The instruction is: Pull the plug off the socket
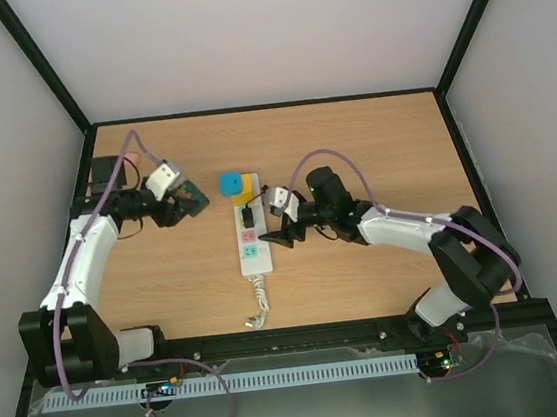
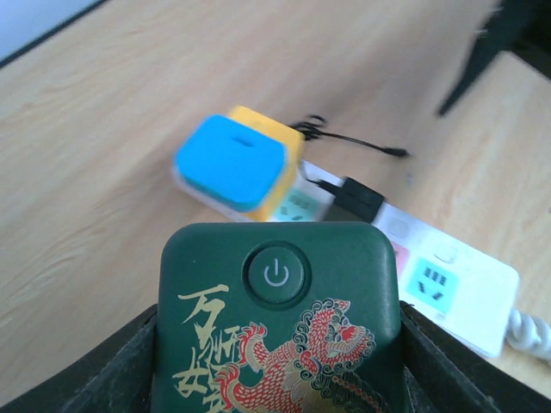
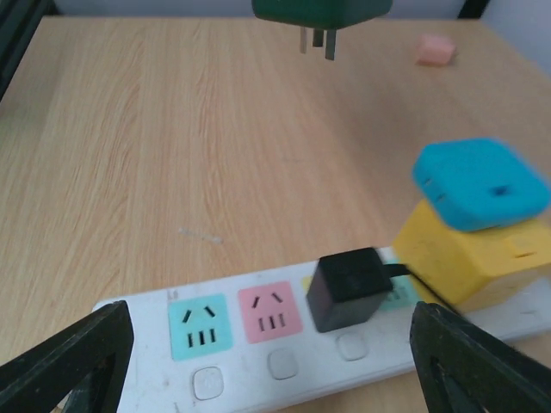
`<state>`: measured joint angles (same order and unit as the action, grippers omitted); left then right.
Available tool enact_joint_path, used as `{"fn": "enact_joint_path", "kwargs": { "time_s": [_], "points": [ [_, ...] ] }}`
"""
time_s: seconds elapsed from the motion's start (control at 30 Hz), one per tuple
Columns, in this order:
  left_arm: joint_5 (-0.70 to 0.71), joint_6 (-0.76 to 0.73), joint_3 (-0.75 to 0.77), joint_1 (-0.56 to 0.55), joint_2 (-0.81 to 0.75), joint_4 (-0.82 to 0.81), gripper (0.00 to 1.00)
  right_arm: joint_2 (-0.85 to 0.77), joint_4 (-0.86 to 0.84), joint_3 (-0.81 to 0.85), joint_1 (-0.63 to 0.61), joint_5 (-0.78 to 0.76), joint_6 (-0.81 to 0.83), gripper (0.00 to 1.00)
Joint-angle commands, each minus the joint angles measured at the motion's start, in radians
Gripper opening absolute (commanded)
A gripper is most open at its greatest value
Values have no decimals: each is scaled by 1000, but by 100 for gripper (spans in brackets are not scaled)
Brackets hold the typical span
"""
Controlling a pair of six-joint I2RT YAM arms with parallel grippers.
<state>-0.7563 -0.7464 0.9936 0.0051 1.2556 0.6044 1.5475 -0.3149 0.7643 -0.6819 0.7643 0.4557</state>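
From above, the socket [image 1: 250, 250] lies mid-tabletop [image 1: 372, 147]. Left of its far end, the left gripper [image 1: 183, 201] pinches the green plug [image 1: 192, 195], clear of the socket. The right gripper [image 1: 267, 218] hovers at the socket's right side, spread wide.

Left wrist: the green plug sits clamped, with the socket beyond it.

Right wrist: a black plug [image 3: 349, 288] stands in the socket between the spread fingers.

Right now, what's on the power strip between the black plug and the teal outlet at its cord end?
One empty pink outlet, seen best in the right wrist view, beside the black plug on the power strip.
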Motion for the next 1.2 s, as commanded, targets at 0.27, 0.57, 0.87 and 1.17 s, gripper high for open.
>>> {"fn": "enact_joint_path", "kwargs": {
  "time_s": [0.27,0.57,0.87,1.17],
  "points": [
    [-47,427,259,206,312,-201,49,-260,177,6,177,-170,-79,88],
    [-77,614,348,224,562,-372,50,-309,137,-89,264,-167,-131,88],
    [-46,752,500,219,785,-424,53,-301,134,-102,265,-170,-118,88],
    [-34,791,607,200,933,-435,55,-270,141,-102,268,-177,-118,88]
  ]
}}
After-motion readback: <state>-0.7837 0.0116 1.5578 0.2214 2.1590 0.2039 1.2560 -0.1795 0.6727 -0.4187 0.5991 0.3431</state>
